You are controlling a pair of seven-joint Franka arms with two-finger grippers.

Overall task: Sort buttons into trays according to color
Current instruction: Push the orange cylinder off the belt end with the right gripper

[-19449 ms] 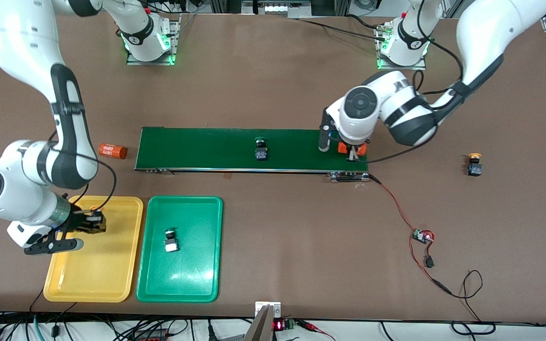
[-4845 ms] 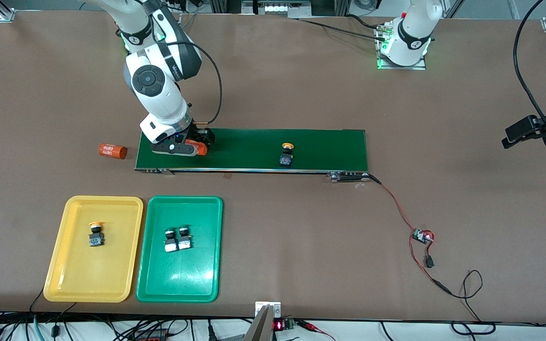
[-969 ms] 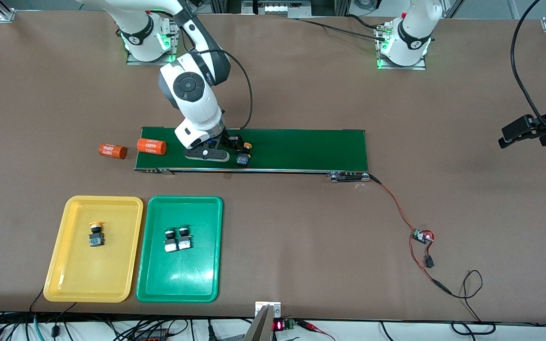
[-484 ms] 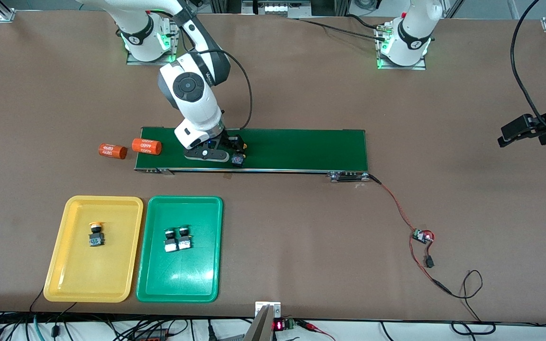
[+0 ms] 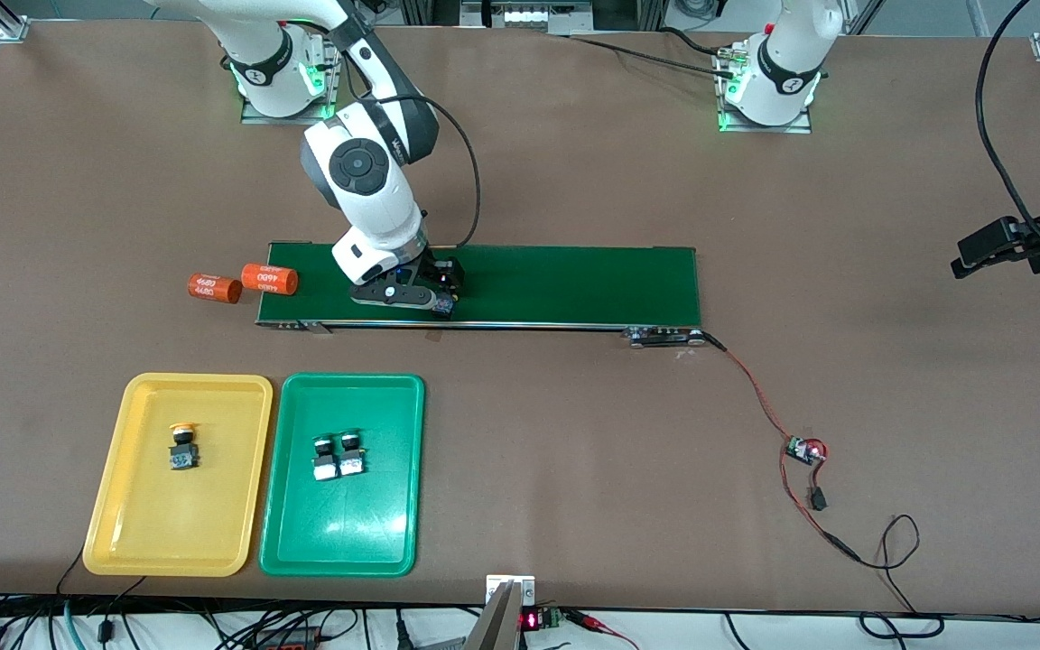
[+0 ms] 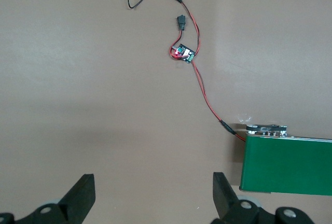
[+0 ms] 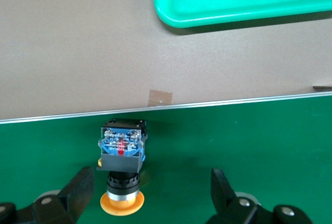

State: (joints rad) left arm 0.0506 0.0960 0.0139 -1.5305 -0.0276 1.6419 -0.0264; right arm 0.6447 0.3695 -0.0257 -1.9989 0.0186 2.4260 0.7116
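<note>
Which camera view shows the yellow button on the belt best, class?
The right wrist view: the yellow button lies in full sight on the belt between the open right gripper fingers. The front view shows only a corner of it; the left wrist view shows none.

The whole table (image 5: pixel 574 181) is seen from a high front camera facing the bases. The conveyor belt (image 7: pixel 218 130) is viewed closely by the right wrist camera; its end (image 6: pixel 288 164) is shared with the higher left wrist view.
</note>
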